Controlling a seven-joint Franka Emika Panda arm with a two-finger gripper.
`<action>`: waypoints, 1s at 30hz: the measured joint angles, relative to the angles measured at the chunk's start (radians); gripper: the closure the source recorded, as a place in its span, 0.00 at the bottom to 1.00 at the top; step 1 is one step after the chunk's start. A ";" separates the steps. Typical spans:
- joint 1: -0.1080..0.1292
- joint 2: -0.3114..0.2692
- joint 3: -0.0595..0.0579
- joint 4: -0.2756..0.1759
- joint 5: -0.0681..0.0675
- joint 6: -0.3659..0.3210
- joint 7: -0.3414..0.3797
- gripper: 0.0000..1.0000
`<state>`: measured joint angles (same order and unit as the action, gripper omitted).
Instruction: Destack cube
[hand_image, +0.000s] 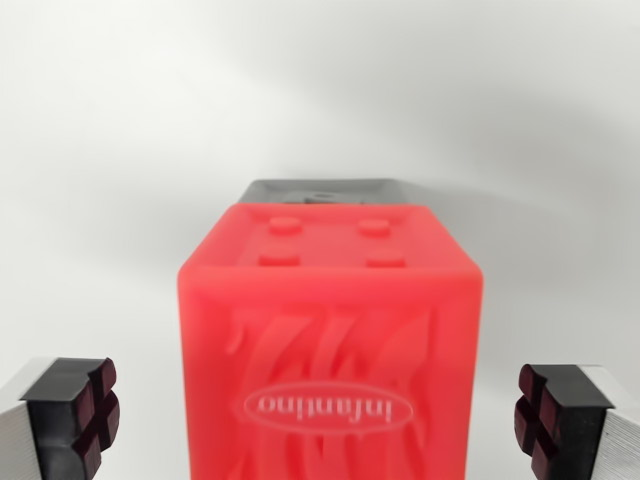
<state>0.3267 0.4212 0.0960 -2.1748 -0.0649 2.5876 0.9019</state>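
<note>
A red cube (330, 350) fills the middle of the wrist view, with raised studs on its far face and an oval "infantino" logo seen upside down on the face toward me. Behind it, a dark grey cube (325, 190) shows only as a thin strip at the red cube's far edge. My gripper (320, 420) is open, its dark padded fingers (75, 415) at the wrist view's left and right, one on each side of the red cube. A gap separates each pad from the cube's sides.
A plain white surface (120, 150) lies all around the cubes, with soft shadows at the wrist view's right.
</note>
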 joint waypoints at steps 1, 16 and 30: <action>0.001 0.008 -0.001 0.000 -0.001 0.008 0.001 0.00; 0.012 0.060 -0.014 0.008 -0.005 0.054 0.004 1.00; 0.013 0.060 -0.015 0.008 -0.005 0.055 0.004 1.00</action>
<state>0.3395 0.4815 0.0813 -2.1664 -0.0703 2.6421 0.9060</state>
